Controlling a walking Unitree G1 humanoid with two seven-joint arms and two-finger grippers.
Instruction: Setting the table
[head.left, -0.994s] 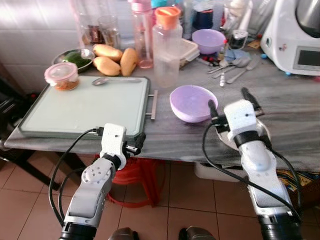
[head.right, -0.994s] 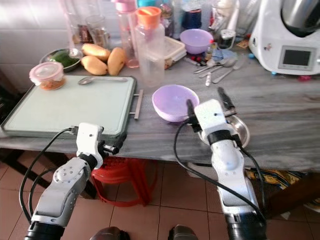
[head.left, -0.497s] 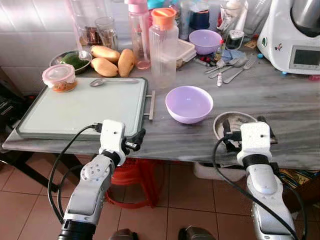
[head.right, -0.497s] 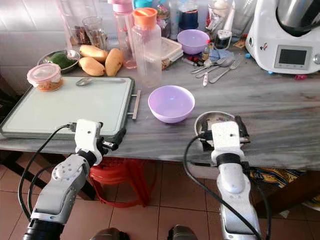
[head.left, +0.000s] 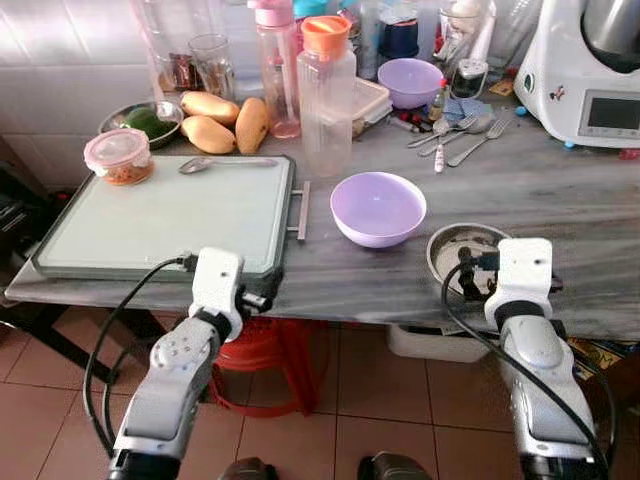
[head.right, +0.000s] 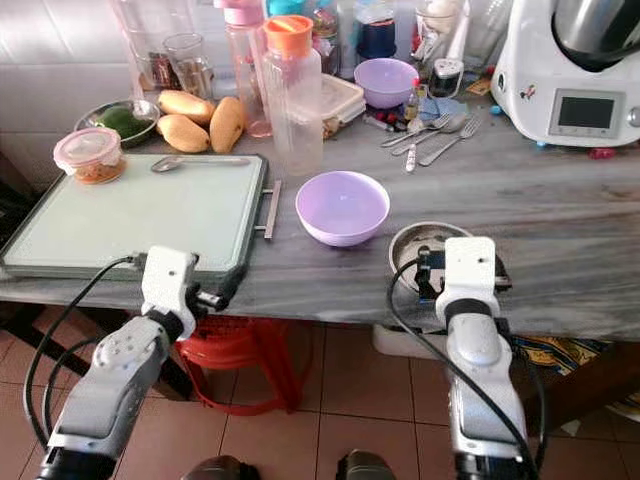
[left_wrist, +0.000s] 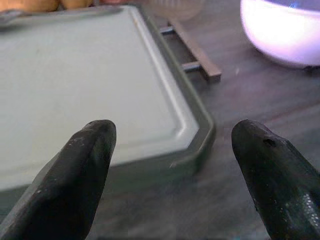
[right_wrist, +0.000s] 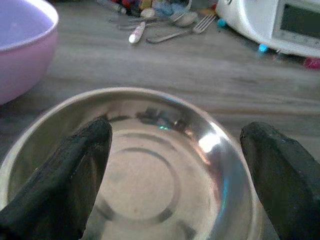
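A lilac bowl (head.left: 378, 207) sits mid-table, right of a green tray (head.left: 170, 215) that carries a spoon (head.left: 215, 163). To the bowl's right, near the table's front edge, rests a shallow steel bowl (head.left: 462, 247). My right gripper (right_wrist: 172, 150) is open at the steel bowl's near rim, its fingers (right_wrist: 65, 180) spread less wide than the bowl and holding nothing. At the tray's front right corner (left_wrist: 200, 135) my left gripper (left_wrist: 172, 145) is open too, with nothing between its fingers. Forks and spoons (head.left: 455, 130) lie at the back, beside a second lilac bowl (head.left: 415, 82).
Along the back stand an orange-lidded bottle (head.left: 328, 90), a pink bottle (head.left: 277, 60), mangoes (head.left: 225, 122), a lidded food tub (head.left: 122, 155) and a white kitchen machine (head.left: 590, 70). A red stool (head.left: 265, 350) sits under the table on the tiled floor.
My right arm has drawn back from beside the lilac bowl to the table's front edge at the steel bowl. The left arm has barely moved.
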